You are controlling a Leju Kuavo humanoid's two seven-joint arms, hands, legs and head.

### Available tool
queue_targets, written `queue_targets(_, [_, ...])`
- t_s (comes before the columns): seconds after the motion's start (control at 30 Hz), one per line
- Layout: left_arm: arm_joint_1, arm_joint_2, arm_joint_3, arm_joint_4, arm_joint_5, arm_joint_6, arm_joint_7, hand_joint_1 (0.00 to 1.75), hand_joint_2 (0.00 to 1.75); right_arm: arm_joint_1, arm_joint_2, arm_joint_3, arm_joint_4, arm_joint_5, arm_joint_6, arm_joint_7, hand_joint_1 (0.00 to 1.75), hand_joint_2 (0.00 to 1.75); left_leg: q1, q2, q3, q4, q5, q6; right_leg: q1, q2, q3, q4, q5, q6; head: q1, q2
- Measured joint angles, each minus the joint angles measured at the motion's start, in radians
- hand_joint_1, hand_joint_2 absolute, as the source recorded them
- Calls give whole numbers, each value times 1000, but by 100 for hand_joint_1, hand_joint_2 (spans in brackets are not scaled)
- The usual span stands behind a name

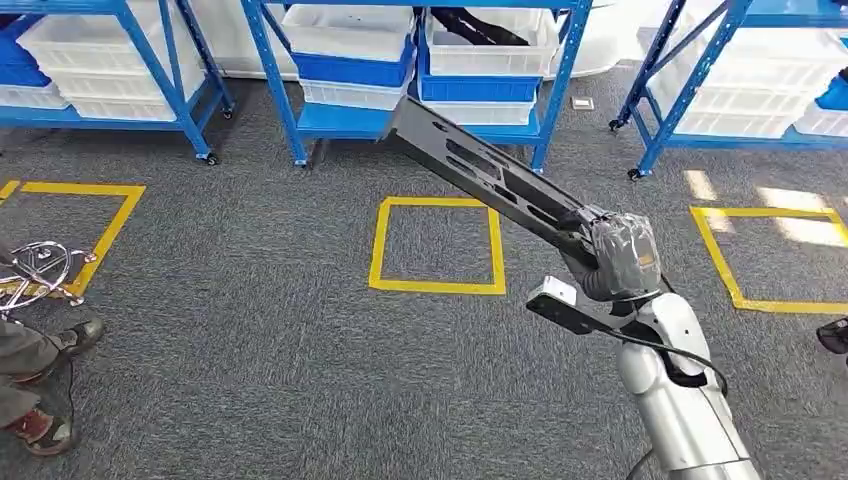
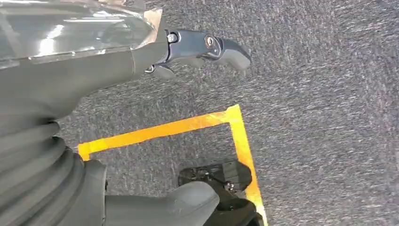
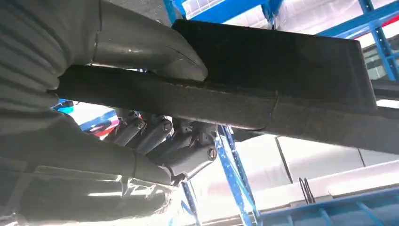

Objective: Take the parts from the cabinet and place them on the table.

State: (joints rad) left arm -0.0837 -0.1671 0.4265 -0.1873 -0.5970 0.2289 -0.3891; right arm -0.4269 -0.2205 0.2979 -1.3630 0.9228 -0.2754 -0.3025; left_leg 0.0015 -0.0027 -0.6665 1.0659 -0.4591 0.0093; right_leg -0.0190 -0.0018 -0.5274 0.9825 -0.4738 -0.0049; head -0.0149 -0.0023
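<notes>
Grey carpet (image 1: pixel 250 330), yellow floor squares (image 1: pixel 436 245)

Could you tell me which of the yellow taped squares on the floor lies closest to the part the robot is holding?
The middle square, in front of the centre shelving; the long dark part in the right hand passes just beside its right corner. The other squares lie off toward the picture's edges.

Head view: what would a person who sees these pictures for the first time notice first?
First the long dark metal part, held in the right hand and pointing up toward the blue shelves with white bins. Next the yellow tape square on the grey carpet, just left of the part. At the left edge a person's shoes stand beside a chrome chair base.
</notes>
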Motion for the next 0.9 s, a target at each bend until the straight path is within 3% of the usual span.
queue_targets(0.07, [0,0,0,0,0,-1,0,0,175,0,-1,-1,0,0,0,0,169,175,4,0,-55,157,-95,-10,2,-1,-16,1,12,-8,-2,0])
queue_targets(0.1, [0,0,0,0,0,-3,0,0,175,1,-2,-2,0,0,0,0,169,175,6,0,-74,222,-123,-14,4,-1,-25,2,17,-8,-3,0])
queue_targets(0.13, [1,0,0,0,0,-6,0,0,175,3,-2,-2,0,0,0,0,169,175,9,0,-73,245,-125,-15,4,-1,-33,3,22,-7,-3,0])
queue_targets(0.17, [0,0,0,0,0,-6,0,0,175,5,-2,-2,0,0,0,0,169,175,10,0,-49,219,-108,-15,4,-1,-38,5,27,-5,-3,0])
queue_targets(0.2, [0,0,0,0,0,-6,0,0,175,7,-2,-2,0,0,0,0,169,175,10,0,-4,156,-79,-13,4,0,-43,7,28,-4,-3,0])
queue_targets(0.27, [-1,1,0,0,-2,-6,0,0,175,8,-2,-2,0,0,0,0,169,175,11,-2,111,-20,-20,-4,4,2,-47,12,32,2,-3,0])
queue_targets(0.3, [-3,1,0,0,-2,-7,0,0,175,8,-2,-3,0,0,0,0,169,175,6,-4,133,-62,-35,2,13,1,-53,15,35,8,-3,0])
queue_targets(0.4, [-2,2,0,0,-2,-7,0,0,175,9,-4,-4,-3,0,0,0,169,175,-1,-3,120,-59,-23,17,9,0,-60,13,47,26,-2,0])
queue_targets(0.43, [-2,0,0,0,-2,-7,0,0,175,10,-4,-3,-3,0,0,0,169,175,1,-1,117,-67,-12,28,14,2,-64,12,53,35,-2,0])
queue_targets(0.47, [-4,-2,0,0,-2,-8,0,0,175,10,-7,-4,-3,0,0,0,169,175,8,6,114,-77,1,36,12,2,-80,26,40,36,-3,0])
queue_targets(0.5, [-5,-2,0,0,-2,-8,-1,0,175,10,-8,-5,-4,-1,0,0,169,175,5,3,106,-79,8,41,13,3,-96,59,8,32,0,0])
queue_targets(0.53, [-5,-2,0,0,-2,-8,-1,0,175,10,-10,-6,-4,-1,0,0,169,175,6,4,97,-79,15,49,9,3,-126,135,-41,25,7,0])
queue_targets(0.6, [-4,-2,0,0,-4,-10,-1,0,175,13,-10,-6,-4,-2,0,0,169,175,4,6,81,-78,26,47,9,3,-179,288,-107,24,7,0])
queue_targets(0.63, [-4,-2,0,0,-5,-10,-1,0,175,16,-10,-7,-4,-2,0,0,169,175,3,6,72,-77,33,46,8,3,-186,325,-119,30,7,0])
queue_targets(0.67, [-4,-2,0,0,-5,-10,-1,0,175,19,-11,-7,-4,-3,0,0,169,175,3,6,64,-77,38,44,6,2,-167,309,-112,37,7,0])
queue_targets(0.7, [-4,-2,0,0,-6,-10,-1,0,175,19,-11,-7,-4,-4,1,0,169,175,4,6,59,-76,43,42,6,2,-125,251,-93,45,7,0])
queue_targets(0.77, [-4,-4,0,0,-9,-12,-1,0,175,18,-11,-8,-6,-5,1,0,169,175,5,6,52,-74,51,32,-2,0,-2,52,-37,61,7,0])
queue_targets(0.8, [-4,-3,0,0,-9,-13,-1,0,175,16,-11,-9,-6,-6,1,0,169,175,-2,5,46,-69,55,26,-1,-1,18,-1,-42,54,8,0])
queue_targets(0.83, [-5,-3,0,0,-9,-13,-1,0,175,17,-10,-9,-7,-6,1,-1,169,175,-3,5,43,-66,58,22,7,4,19,-1,-31,43,4,0])
queue_targets(0.9, [-4,-3,0,0,-9,-14,-1,0,175,19,-11,-10,-8,-6,1,-1,169,175,-2,5,38,-68,68,11,10,4,10,10,-24,31,5,0])
